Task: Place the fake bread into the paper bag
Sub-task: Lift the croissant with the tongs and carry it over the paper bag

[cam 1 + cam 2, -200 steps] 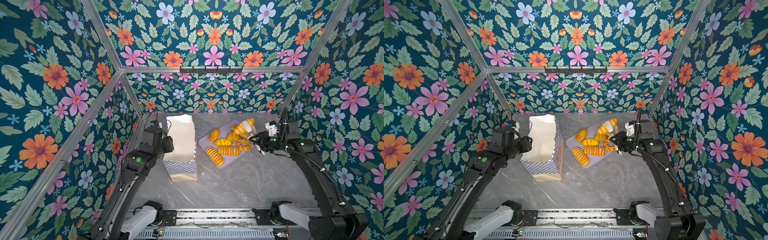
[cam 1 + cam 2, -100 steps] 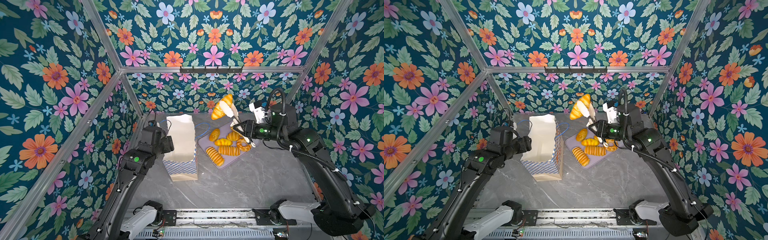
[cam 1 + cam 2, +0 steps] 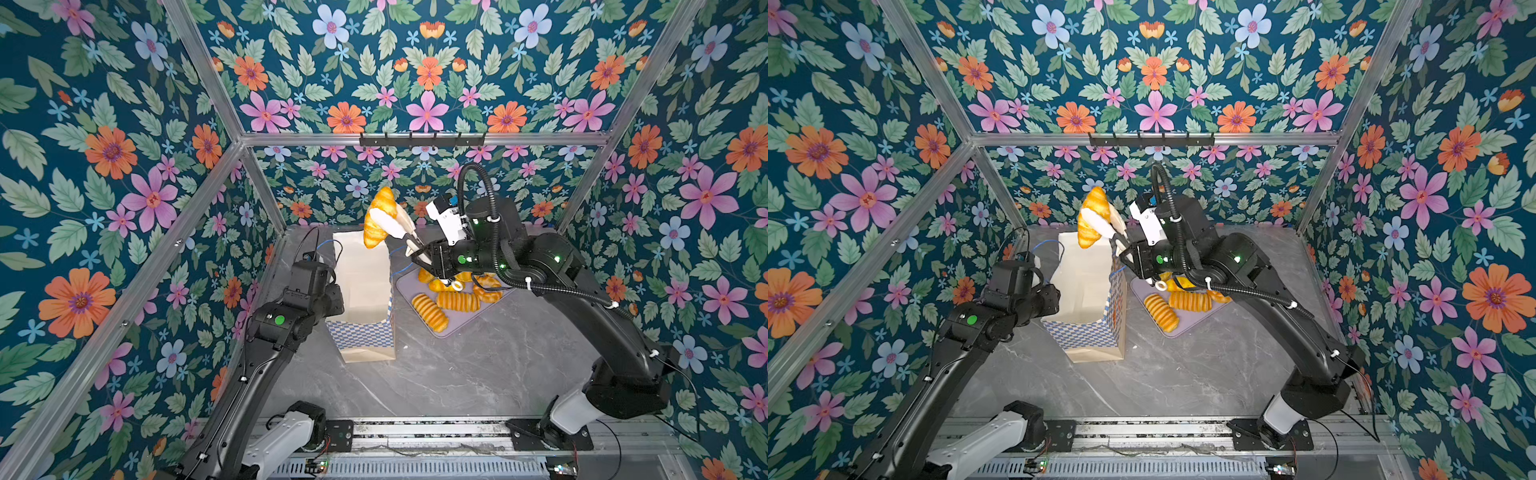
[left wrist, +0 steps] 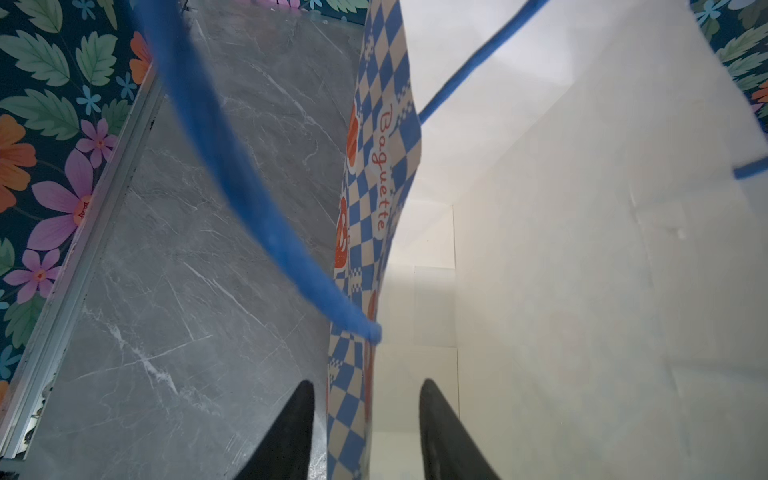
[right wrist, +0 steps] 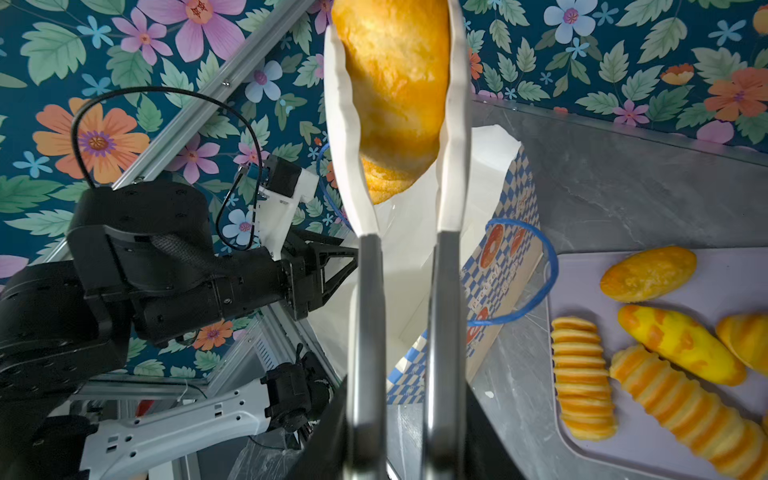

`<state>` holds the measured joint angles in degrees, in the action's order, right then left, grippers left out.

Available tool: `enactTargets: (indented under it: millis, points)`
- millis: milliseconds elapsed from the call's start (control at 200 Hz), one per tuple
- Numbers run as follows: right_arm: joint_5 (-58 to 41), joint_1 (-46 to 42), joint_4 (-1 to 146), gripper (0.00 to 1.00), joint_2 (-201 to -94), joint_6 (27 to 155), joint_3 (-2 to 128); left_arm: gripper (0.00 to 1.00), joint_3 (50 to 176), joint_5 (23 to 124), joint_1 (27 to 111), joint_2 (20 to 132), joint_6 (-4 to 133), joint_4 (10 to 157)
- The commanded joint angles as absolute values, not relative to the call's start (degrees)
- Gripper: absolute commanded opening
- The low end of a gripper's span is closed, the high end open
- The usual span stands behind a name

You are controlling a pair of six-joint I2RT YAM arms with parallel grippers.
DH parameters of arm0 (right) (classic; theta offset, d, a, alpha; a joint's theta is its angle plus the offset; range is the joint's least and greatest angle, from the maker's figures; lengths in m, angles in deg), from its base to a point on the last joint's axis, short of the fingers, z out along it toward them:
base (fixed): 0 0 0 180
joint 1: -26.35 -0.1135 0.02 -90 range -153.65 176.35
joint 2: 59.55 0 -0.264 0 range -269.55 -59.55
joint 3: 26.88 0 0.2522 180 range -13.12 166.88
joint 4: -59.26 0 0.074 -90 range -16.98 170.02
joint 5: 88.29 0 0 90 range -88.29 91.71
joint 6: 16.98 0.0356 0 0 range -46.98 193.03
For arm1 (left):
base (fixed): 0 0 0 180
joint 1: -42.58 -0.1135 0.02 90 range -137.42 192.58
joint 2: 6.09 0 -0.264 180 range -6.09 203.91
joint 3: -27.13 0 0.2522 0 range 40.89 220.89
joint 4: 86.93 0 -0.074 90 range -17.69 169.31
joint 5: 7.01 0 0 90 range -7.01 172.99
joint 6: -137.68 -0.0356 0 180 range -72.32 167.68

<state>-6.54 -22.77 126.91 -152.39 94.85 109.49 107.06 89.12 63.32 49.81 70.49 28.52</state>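
Right now the right gripper [image 3: 419, 254] is clenching a pair of white-tipped tongs [image 3: 395, 229], and the tongs are pinching a croissant [image 3: 377, 216], one piece of the fake bread, high above the table. The croissant is lying out beyond the claw at the tongs' far end, its long axis hanging steeply with the lower tip pointing down at the paper bag [image 3: 360, 282]. In both top views it is hovering over the far rim of the bag's mouth rather than the middle, so it probably needs bringing over the middle and lowering before release. The left gripper [image 4: 361, 401] is straddling the bag's left wall, jaws apart and not yet pinching. Other loaves [image 3: 457, 300] are waiting on the lavender tray [image 5: 648, 444].
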Motion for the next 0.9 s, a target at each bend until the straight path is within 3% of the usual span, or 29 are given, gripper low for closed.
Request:
enactTargets:
  millis: [0,510,895]
  points:
    - [-2.85,-24.22,130.65,0.33,-156.39,92.07,112.89,0.37,106.76,88.45,63.24,49.29,71.36,30.13]
    - [1.79,-28.92,141.04,0.33,-162.38,89.55,115.23,0.09,106.26,88.00,63.24,48.40,72.11,32.20]
    - [1.72,-29.63,141.21,0.40,-161.51,89.90,111.44,0.05,106.31,87.91,63.25,48.65,72.20,32.63]
